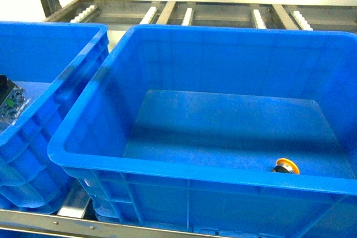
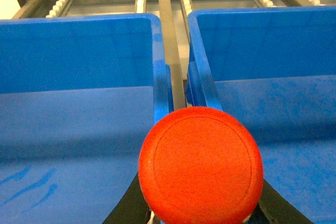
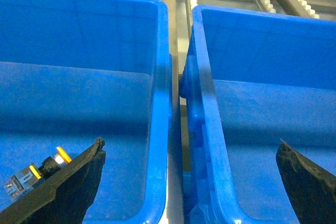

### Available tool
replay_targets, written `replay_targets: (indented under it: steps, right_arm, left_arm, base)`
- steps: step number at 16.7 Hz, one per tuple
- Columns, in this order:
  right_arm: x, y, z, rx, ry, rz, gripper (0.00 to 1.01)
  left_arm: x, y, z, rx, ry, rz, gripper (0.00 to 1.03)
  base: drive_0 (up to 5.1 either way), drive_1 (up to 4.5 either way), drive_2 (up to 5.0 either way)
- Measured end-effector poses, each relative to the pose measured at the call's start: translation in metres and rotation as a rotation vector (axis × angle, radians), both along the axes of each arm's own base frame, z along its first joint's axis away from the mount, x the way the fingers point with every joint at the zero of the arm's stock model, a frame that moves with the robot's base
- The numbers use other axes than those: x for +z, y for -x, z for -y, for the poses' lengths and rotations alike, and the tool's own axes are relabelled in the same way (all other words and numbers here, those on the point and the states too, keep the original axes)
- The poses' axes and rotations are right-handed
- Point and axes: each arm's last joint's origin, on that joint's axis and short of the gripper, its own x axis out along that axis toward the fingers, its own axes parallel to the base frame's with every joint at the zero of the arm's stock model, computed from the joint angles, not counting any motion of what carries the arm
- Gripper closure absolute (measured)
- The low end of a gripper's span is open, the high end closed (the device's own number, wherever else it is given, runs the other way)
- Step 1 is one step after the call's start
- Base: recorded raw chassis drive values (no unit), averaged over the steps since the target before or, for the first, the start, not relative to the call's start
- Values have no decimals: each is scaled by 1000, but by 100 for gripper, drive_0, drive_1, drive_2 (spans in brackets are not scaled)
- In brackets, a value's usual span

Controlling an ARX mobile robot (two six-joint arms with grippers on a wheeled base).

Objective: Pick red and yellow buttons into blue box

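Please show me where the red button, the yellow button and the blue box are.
red button (image 2: 200, 165): left wrist view, cap centre.
yellow button (image 1: 286, 166): head view, yellow cap.
blue box (image 1: 223, 34): head view, far rim.

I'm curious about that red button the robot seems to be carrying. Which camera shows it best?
The left wrist view: the red button fills the lower middle, its round cap facing the camera, with the left gripper holding it above the gap between the two blue crates. The head and right wrist views show no red button at all.
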Motion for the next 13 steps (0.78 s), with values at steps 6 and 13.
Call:
replay_targets:
  steps: [6, 13]
  right_arm:
    - [0, 0, 0, 0, 0, 0, 3]
    - [0, 0, 0, -2, 0, 0, 3]
  left_arm:
    - [15, -80, 54, -402, -90, -185, 79]
    - [-24, -156, 102, -524, -170, -371, 49]
  base:
    - [0, 0, 0]
    - [0, 0, 0]
